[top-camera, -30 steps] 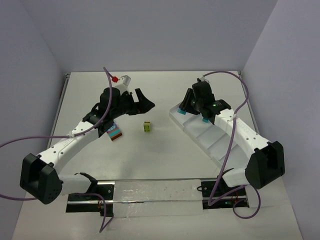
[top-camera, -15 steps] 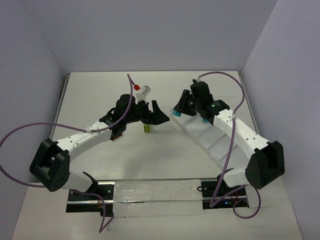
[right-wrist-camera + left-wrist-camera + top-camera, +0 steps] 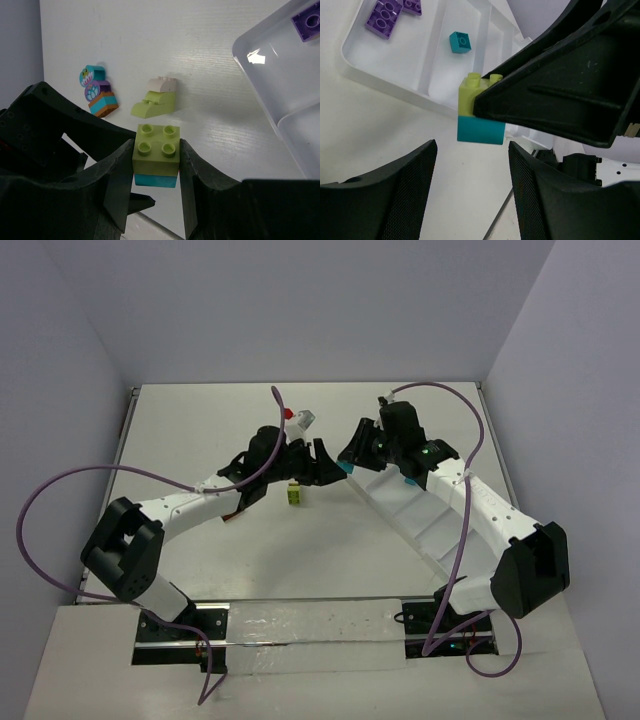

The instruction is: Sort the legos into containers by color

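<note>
Right gripper (image 3: 156, 165): clamped on a two-brick lego stack (image 3: 156, 147), lime on top, teal beneath, held off the table (image 3: 100, 35).

Left gripper (image 3: 471, 165): jaws apart, nothing between them, tips just short of that stack and not touching it.

Beyond the left fingertips, past the stack: white tray (image 3: 375, 75), with two purple legos (image 3: 385, 17) in the end compartment and one teal lego (image 3: 460, 41) in the next.

Past the right fingertips, lying on the table: lime-and-cream clump (image 3: 157, 97). Near it, apart from it: multicoloured clump (image 3: 97, 92), teal and purple above, orange-brown at its base.
</note>
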`<state>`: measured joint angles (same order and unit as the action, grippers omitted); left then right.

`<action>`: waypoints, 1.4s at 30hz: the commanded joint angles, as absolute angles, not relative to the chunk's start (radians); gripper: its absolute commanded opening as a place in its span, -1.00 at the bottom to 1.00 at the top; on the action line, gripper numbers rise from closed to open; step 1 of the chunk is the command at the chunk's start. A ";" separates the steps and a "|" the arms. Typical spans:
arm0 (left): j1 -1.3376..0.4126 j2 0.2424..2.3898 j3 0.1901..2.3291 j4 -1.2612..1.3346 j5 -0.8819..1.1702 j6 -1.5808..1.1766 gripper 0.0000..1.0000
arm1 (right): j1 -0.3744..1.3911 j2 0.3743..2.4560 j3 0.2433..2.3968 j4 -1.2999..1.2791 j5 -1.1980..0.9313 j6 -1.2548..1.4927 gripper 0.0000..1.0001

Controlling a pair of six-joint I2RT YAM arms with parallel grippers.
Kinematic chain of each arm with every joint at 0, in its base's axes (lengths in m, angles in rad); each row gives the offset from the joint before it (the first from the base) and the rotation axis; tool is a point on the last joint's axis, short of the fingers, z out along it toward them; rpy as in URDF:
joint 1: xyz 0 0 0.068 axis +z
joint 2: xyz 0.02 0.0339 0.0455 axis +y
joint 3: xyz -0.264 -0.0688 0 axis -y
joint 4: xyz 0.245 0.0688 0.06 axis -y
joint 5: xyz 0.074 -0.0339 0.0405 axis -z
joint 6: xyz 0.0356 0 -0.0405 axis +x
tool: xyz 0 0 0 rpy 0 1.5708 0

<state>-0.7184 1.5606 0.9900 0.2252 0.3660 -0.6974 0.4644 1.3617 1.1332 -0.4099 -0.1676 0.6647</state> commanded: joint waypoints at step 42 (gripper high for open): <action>-0.812 1.827 1.276 0.149 0.438 -0.649 -0.99 | 0.221 1.150 1.010 -0.465 0.214 0.651 -0.90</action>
<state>-0.7701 1.7614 1.1085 0.2585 0.4506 -0.7196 0.2702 1.2766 1.0443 -0.3962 -0.0745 0.6954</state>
